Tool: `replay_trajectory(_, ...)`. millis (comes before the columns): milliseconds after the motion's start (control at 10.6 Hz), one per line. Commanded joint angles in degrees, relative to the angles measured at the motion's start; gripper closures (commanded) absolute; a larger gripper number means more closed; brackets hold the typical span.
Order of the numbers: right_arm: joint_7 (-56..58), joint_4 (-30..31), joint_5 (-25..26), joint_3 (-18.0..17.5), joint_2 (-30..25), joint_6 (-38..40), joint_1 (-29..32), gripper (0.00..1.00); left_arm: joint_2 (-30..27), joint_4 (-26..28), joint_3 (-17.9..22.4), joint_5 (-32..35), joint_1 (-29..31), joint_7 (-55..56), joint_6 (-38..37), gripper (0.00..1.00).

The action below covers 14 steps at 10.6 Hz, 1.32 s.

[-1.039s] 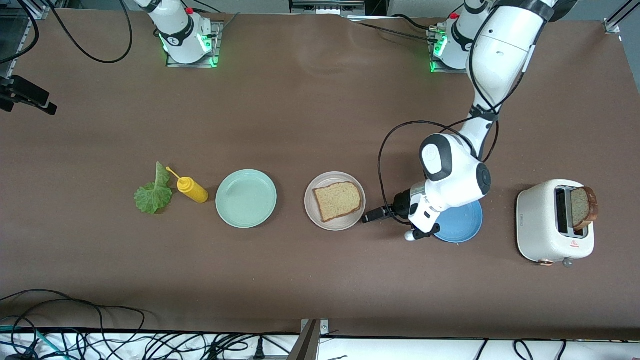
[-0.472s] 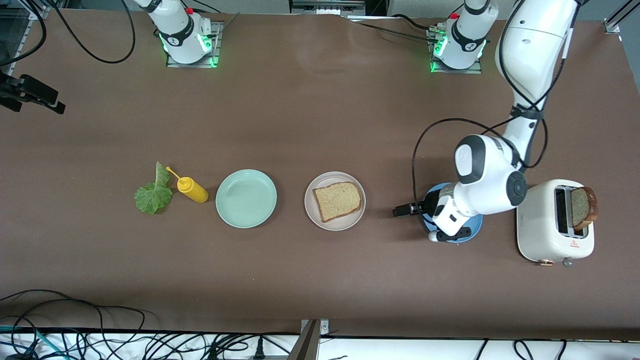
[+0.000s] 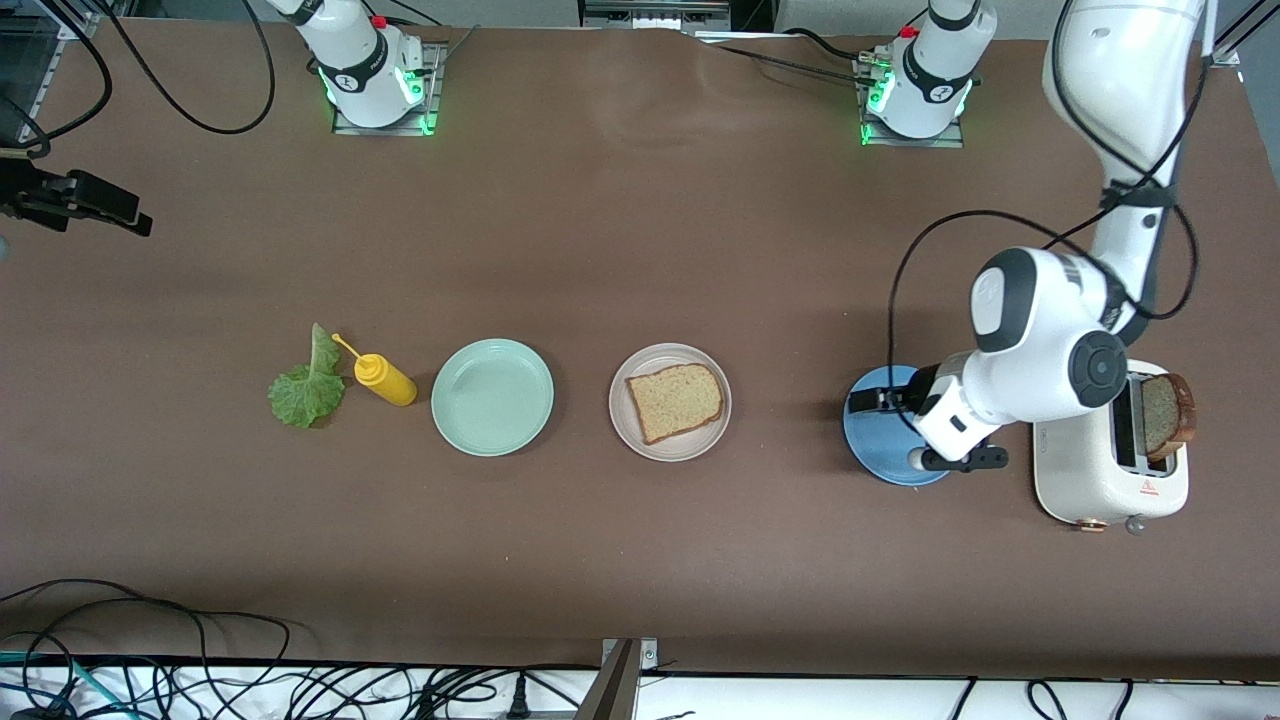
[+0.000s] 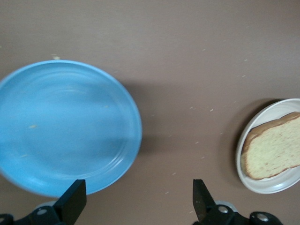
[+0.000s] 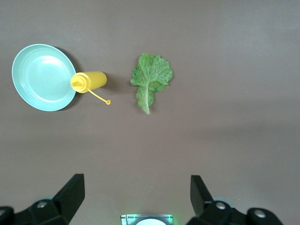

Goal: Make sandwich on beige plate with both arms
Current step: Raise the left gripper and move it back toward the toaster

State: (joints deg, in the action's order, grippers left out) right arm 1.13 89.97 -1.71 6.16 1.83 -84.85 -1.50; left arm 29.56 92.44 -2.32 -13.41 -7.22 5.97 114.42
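A slice of bread (image 3: pixel 675 401) lies on the beige plate (image 3: pixel 628 430) at mid-table, the mint-green plate (image 3: pixel 492 397) at its nine o'clock, then the yellow bottle (image 3: pixel 383 378) and lettuce leaf (image 3: pixel 305 385). The left gripper (image 4: pixel 138 204), fingers spread and empty, hangs over the blue plate (image 3: pixel 872 450) beside the toaster (image 3: pixel 1085 475), where a second slice (image 3: pixel 1165 412) stands. The right gripper (image 5: pixel 136 197), likewise released, waits high above the lettuce end.
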Motion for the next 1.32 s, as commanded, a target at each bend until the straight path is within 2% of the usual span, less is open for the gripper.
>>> replay_trajectory(0,-0.1,-1.3,0.2,-0.1,0.0,0.8,-1.0,0.0,-3.9,1.3,0.2,6.5,0.5,0.9,-4.1,0.0)
replay_trajectory(567,0.6,-1.3,1.6,0.3,-0.2,1.4,-1.9,0.0,-7.0,1.1,2.8,7.4,1.1,0.7,-7.0,0.0)
replay_trajectory(756,0.6,-0.7,1.7,0.3,-0.2,1.7,-1.8,0.0,-8.1,1.0,3.0,12.6,1.0,0.7,-7.3,0.0)
replay_trajectory(1039,0.4,2.2,2.2,0.2,0.4,0.2,-1.9,0.0,-8.5,0.2,4.1,14.1,1.2,0.7,-8.2,0.0)
replay_trajectory(1228,0.4,8.9,3.1,0.2,0.9,-7.9,-1.9,0.0,-8.6,0.1,4.1,14.1,1.8,0.6,-8.2,0.0)
